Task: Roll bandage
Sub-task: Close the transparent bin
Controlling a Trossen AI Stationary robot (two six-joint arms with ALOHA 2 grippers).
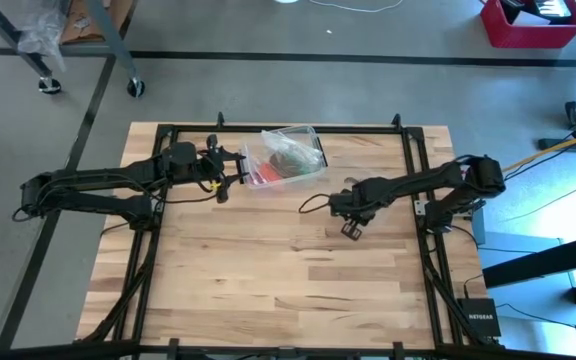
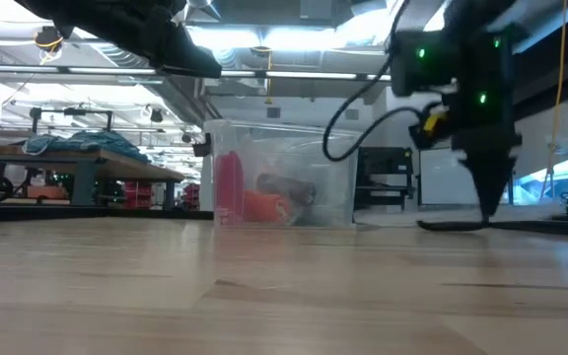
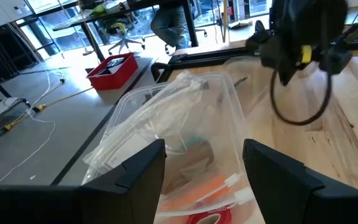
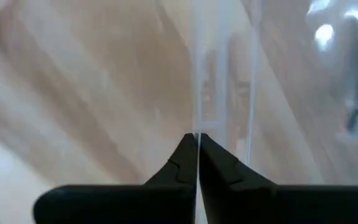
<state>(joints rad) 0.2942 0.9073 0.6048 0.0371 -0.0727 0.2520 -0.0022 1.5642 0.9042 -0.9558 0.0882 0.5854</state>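
One wooden table (image 1: 268,270) carries one clear plastic box (image 1: 290,157) directly ahead of the left gripper (image 3: 204,168), whose fingers stand spread. Inside the box, the low and left wrist views show a dark brown bandage (image 1: 288,155). The right gripper (image 1: 352,229), tips pressed together on the edge of a thin clear plastic piece, points down at bare wood, the box well beyond it.

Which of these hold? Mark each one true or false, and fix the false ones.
1. The right pincer is shut. True.
2. The left pincer is shut. False: its jaws stand open, facing the clear plastic container.
3. The clear plastic container sits closer to the left pincer than to the right one. True.
4. The right pincer reaches inside the container. False: it is low over the bare wooden table, apart from the container.
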